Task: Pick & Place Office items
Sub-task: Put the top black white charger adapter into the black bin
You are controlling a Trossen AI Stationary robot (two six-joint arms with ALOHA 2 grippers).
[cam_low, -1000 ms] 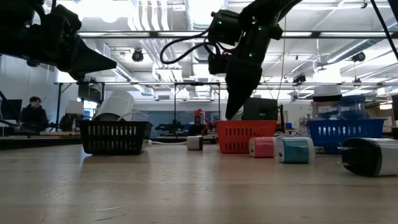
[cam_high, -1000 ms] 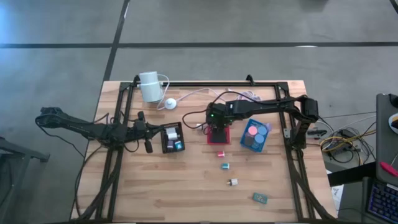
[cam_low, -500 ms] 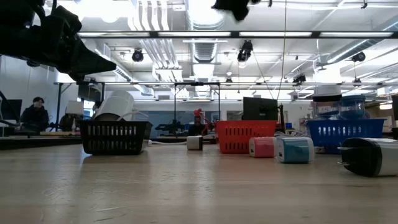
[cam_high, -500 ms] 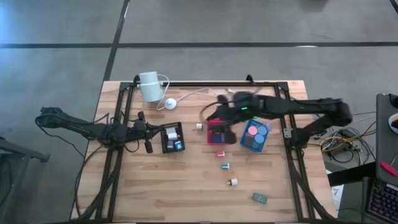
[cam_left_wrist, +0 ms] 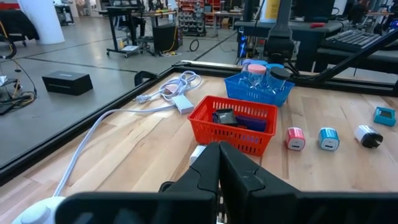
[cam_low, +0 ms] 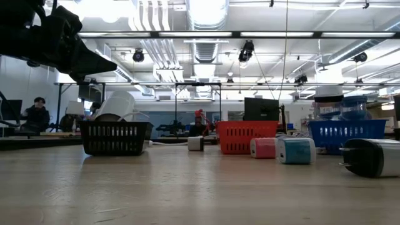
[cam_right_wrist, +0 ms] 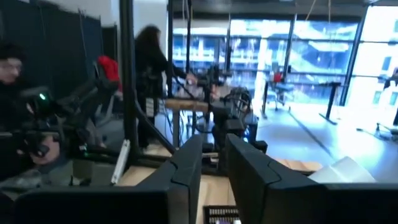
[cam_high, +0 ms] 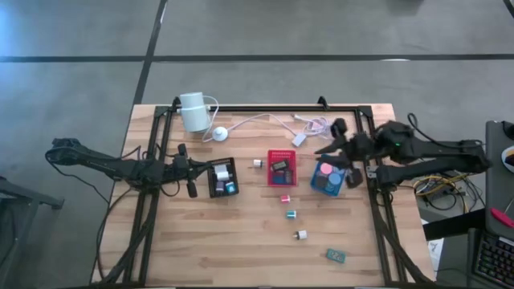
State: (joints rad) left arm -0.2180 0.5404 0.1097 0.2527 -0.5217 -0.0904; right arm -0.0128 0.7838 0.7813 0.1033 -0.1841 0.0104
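**High view** (12 o'clock is the table's far edge). The left gripper (cam_high: 201,171) hovers at 9 o'clock, just beside the black tray (cam_high: 222,178), which holds a few small pieces. The red tray (cam_high: 282,168) sits near the centre with dark clips in it. The blue tray (cam_high: 330,177) of round discs lies at 3 o'clock. The right gripper (cam_high: 333,144) hangs over the blue tray's far edge, at about 2 o'clock. A small white block (cam_high: 257,164) lies just left of the red tray. A pink block (cam_high: 285,197), a blue block (cam_high: 291,214), a white block (cam_high: 300,235) and a flat teal piece (cam_high: 336,256) trail from the centre toward 5 o'clock. The white cylinder (cam_high: 193,111) with its cable (cam_high: 265,120) stands at 11 o'clock.

**Low view.** The black tray (cam_low: 115,137), small white block (cam_low: 195,143), red tray (cam_low: 247,136), pink block (cam_low: 263,147), blue block (cam_low: 296,150) and blue tray (cam_low: 347,132) stand on the table. A person (cam_low: 37,114) sits in the room behind.

**Left wrist view.** The left gripper (cam_left_wrist: 219,146) has its fingers pressed together, holding nothing. Beyond it are the red tray (cam_left_wrist: 235,121) and the blue tray (cam_left_wrist: 260,87).

**Right wrist view.** The right gripper (cam_right_wrist: 214,146) points level into the room. Its fingers (cam_right_wrist: 189,168) are parted by a narrow gap with nothing between them.
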